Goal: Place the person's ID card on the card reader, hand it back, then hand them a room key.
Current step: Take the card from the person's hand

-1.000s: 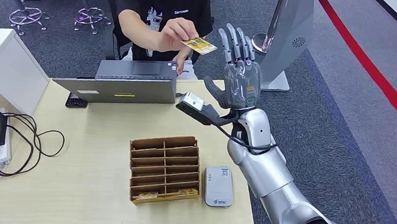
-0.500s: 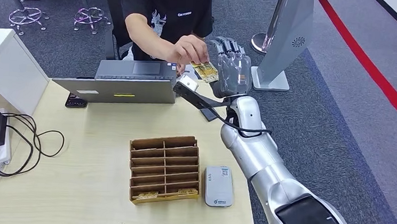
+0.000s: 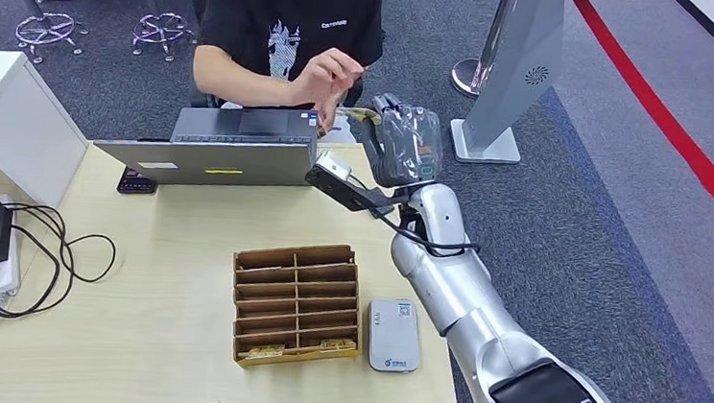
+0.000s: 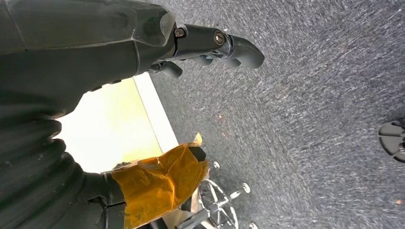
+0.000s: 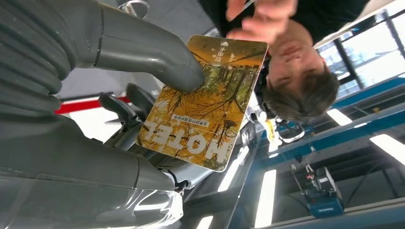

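One card (image 5: 204, 105) lies pinned under the right robot hand's (image 3: 406, 146) thumb.

Wooden table (image 3: 159, 340) bears laptop (image 3: 212, 156), slotted box (image 3: 295, 303), card reader (image 3: 393, 334).

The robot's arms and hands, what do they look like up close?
The right arm is glossy silver with rounded shells, a black cable looping near the wrist. The right hand is grey under a clear cover. The left hand is dark grey, ribbed at the wrist, its thumb wrapped in orange tape.

The card (image 5: 205, 102) was yellow and orange with trees and white letters; the card reader (image 3: 393, 334) was grey.
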